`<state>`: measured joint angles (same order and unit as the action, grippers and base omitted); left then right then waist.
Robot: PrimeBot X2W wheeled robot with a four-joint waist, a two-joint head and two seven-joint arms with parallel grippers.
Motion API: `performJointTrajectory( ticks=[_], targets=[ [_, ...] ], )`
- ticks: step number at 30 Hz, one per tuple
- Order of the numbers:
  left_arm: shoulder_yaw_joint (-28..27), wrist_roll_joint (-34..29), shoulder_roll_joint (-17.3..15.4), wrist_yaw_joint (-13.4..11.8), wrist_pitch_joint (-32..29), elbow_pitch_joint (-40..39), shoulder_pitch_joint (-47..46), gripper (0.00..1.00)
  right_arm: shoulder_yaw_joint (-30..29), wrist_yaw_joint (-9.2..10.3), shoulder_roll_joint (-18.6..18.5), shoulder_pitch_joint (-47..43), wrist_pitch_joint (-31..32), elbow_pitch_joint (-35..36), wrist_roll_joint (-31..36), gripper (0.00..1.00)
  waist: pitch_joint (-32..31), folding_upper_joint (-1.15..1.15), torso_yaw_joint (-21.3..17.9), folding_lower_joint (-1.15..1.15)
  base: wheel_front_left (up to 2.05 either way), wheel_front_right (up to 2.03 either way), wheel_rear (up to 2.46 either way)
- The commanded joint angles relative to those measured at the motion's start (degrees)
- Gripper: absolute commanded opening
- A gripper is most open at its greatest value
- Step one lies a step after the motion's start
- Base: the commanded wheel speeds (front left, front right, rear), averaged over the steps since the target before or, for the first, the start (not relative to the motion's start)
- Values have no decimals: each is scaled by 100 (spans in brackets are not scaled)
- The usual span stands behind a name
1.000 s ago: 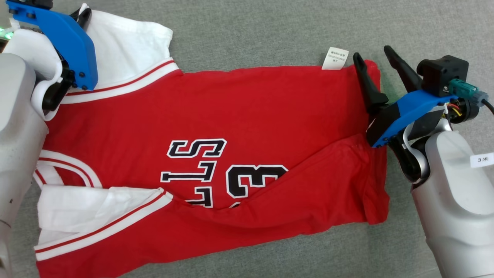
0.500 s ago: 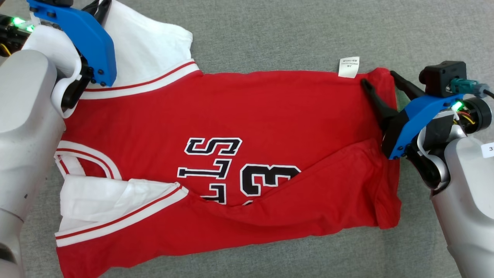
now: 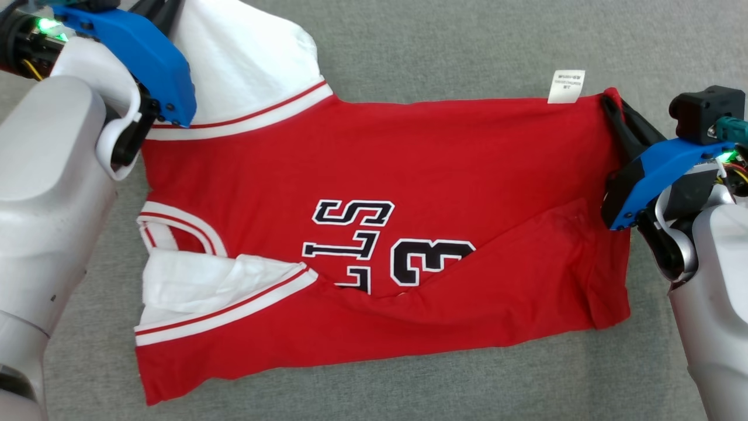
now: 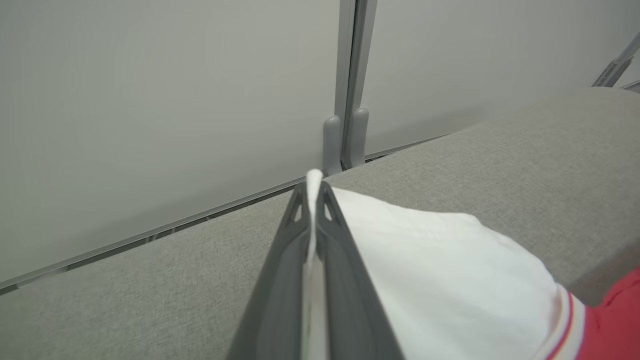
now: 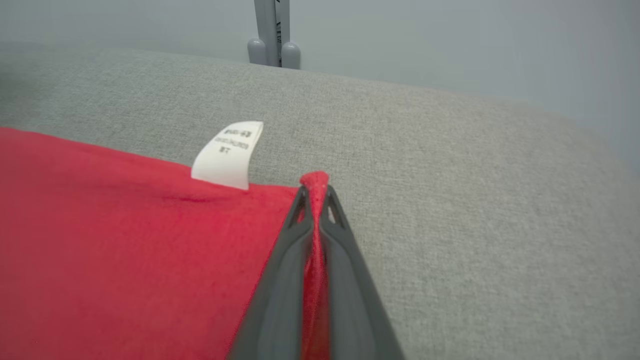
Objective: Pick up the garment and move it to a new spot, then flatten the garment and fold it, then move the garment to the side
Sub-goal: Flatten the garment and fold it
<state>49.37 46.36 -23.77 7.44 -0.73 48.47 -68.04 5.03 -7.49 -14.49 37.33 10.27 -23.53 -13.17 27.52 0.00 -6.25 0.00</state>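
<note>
Stretching across the grey padded surface point(image 3: 444, 52), the red jersey point(image 3: 444, 164) is seen spread sideways, collar end toward the robot's left and hem toward the right. Black lettering and a number, outlined in white, are shown on the chest, partly covered by a fold of red cloth laid up over the near half. The far edge is drawn straight between the two arms. The white sleeve point(image 3: 251, 52) at the far left corner is pinched by the left gripper point(image 4: 314, 192), its fingers clamped tight with a sliver of white cloth squeezed between them. The far right corner of the hem is nipped by the right gripper point(image 5: 314, 192), fingers pressed together on a ridge of red fabric. A second white sleeve point(image 3: 193, 286) is crumpled at the near left. A small white label point(image 3: 565, 86) is seen sticking out from the far edge, just beside the right gripper.
</note>
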Motion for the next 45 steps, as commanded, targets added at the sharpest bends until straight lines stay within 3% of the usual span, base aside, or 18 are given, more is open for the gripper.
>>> performJointTrajectory(
  ticks=[1,13,20,25,31,41,42,43,44,45],
  targets=[
    [57,40,1,2,167,-78,118,0,-62,-2,9,27,-154,-112,108,0,-111,0,70,0,0,0,0],
    [235,265,-102,-93,800,-1047,1098,0,-268,-2,26,-501,-915,-569,218,0,-747,0,476,0,0,0,0],
    [236,392,-482,-499,948,-2033,2107,0,-327,-2,82,-1025,-1417,-671,190,0,-1040,0,593,0,0,0,0],
    [185,528,-799,-966,1046,-2854,2856,0,-310,-2,153,-1357,-1714,-690,210,0,-1211,0,614,0,0,0,0],
    [221,665,-970,-1353,1071,-3540,3539,0,-421,-2,182,-1640,-1949,-676,143,0,-1313,0,697,0,0,0,0],
    [325,855,-1082,-1657,1150,-4104,4344,0,-591,-2,210,-2324,-2140,-443,51,0,-1529,0,827,0,0,0,0],
    [327,881,-1077,-1661,1158,-4108,4404,0,-603,-2,221,-2379,-2123,-411,47,15,-1554,0,835,0,0,0,0],
    [331,890,-1075,-1688,1173,-4098,4452,0,-611,-2,238,-2428,-2122,-379,42,41,-1580,0,838,0,0,0,0],
    [301,893,-1062,-1729,1226,-4092,4487,42,-617,-2,254,-2473,-2127,-340,4,100,-1597,0,836,0,0,0,0],
    [266,887,-1051,-1773,1270,-4073,4531,100,-634,-2,261,-2526,-2150,-297,-12,100,-1624,0,835,0,0,0,0]
  ],
)
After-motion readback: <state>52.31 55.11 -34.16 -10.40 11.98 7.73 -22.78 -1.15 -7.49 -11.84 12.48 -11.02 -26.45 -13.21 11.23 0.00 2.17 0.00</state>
